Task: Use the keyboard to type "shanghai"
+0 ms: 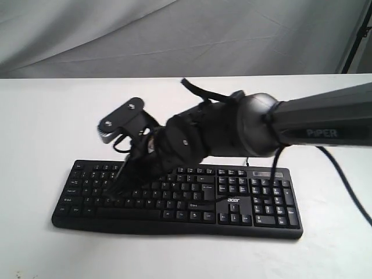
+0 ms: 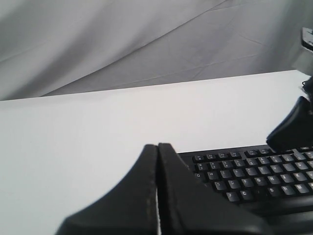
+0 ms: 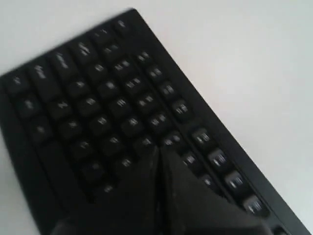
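The black keyboard with white legends and an acer logo lies across the front of the white table. My right arm reaches over it from the right. The right gripper is shut and empty, its tips down on or just above the left letter keys; contact is unclear. In the right wrist view the shut right gripper points at the blurred keyboard. The left gripper is shut on nothing and hangs over bare table beside the keyboard; the exterior view does not show it.
The white table stretches behind and left of the keyboard. A grey cloth backdrop hangs at the back. A black cable droops from the right arm past the keyboard's right end. The right gripper's finger shows in the left wrist view.
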`<state>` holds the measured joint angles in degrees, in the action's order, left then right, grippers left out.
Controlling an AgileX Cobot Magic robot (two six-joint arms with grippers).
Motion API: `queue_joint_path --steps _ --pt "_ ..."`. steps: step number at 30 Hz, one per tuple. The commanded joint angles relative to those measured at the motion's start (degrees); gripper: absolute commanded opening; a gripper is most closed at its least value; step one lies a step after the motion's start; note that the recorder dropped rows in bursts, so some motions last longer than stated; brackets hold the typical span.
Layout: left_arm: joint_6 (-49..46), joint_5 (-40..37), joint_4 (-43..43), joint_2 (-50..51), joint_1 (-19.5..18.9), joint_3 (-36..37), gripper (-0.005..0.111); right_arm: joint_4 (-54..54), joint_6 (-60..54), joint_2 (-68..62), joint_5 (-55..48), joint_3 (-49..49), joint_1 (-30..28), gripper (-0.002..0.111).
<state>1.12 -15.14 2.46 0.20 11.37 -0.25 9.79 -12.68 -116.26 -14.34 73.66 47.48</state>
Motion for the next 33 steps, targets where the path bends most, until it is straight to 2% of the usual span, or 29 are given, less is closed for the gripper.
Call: queue_joint_path --steps 1,22,33 --pt "0.2 0.3 0.0 -0.2 0.2 0.2 0.0 1.4 0.1 1.0 5.4 -6.2 -2.6 0.0" --pt "0.2 0.3 0.0 -0.2 0.2 0.2 0.0 2.7 -1.0 -1.5 8.6 -7.2 -1.5 0.0" --pt "0.2 0.3 0.0 -0.2 0.2 0.2 0.0 3.2 -1.9 -3.5 6.7 -7.2 -1.4 0.0"
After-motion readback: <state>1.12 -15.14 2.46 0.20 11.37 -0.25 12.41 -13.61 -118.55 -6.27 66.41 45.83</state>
